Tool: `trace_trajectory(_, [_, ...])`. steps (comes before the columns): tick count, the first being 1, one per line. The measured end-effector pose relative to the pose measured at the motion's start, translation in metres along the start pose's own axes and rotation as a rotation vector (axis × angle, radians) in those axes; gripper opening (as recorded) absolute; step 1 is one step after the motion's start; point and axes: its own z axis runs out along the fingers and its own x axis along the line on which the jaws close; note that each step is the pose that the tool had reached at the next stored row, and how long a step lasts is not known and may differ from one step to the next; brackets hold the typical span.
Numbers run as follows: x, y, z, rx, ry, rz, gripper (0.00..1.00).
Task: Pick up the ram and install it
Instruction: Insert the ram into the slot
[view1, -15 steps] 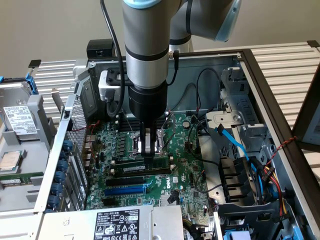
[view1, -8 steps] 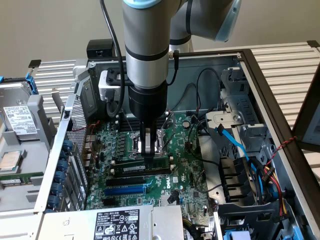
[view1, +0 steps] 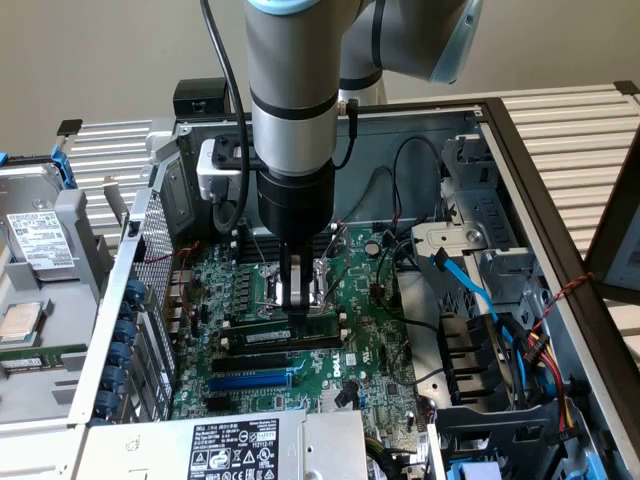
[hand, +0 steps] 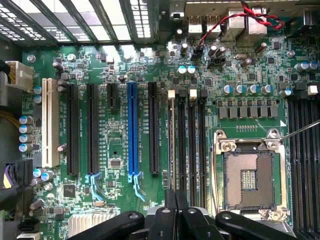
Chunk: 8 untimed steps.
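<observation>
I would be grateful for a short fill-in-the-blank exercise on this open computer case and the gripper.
1. The gripper is shut on the long thin green ram stick, held edge-on over the large green ____.
2. Among the black expansion slots, one long slot is coloured ____.
3. The square metal-framed processor socket stands ____, with no processor in it.

Missing words: motherboard; blue; empty.
</observation>
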Motion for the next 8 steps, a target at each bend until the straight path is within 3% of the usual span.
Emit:
trace_trajectory(3, [0.0, -0.0002, 0.0006, -0.0063, -0.0008, 0.0, 0.12])
trace_trajectory(6, [-0.0001, -0.0003, 0.0012, -0.0138, -0.0059, -0.001, 0.12])
trace_trajectory(8, [-0.0001, -0.0002, 0.0014, -0.0157, -0.0079, 0.0, 0.12])
